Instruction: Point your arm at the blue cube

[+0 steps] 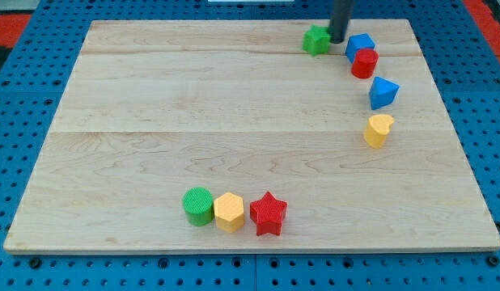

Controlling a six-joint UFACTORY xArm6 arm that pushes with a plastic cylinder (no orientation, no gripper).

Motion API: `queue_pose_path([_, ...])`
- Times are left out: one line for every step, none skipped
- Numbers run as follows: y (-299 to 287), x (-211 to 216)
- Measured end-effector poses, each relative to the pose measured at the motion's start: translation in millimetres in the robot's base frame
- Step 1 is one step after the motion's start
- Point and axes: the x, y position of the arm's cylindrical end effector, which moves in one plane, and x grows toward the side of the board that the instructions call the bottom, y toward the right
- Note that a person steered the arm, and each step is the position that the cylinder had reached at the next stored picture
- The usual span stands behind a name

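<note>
Our tool is a plain dark rod with nothing that opens, closes or grips; its tip (338, 40) rests on the wooden worktop (234, 121) near the view's top edge. Touching the tip on the view's left is the green block (317, 40), its shape hard to make out. Just to the view's right of the tip sits the blue cube (359, 44), close by, though we cannot tell whether they touch. The red cylinder (365, 63) presses against that cube's lower right side, a little below and right of the tip. Farther down from the tip, toward the view's right, we see a second blue block (383, 92) with angled faces, and just under it a yellow block (379, 129), the two nearly touching. Well apart from the tip, near the view's bottom, three blocks sit in a close row: a green cylinder (198, 205), a yellow hexagonal block (229, 212) and a red star (269, 213).
</note>
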Motion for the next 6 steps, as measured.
queue_pose_path([-53.7,-1.3])
queue_pose_path([-113.7,-1.2])
queue_pose_path([-91.2,-2.5])
queue_pose_path([-19.9,-22.1])
queue_pose_path([44.3,-32.1])
queue_pose_path([76.4,5.3])
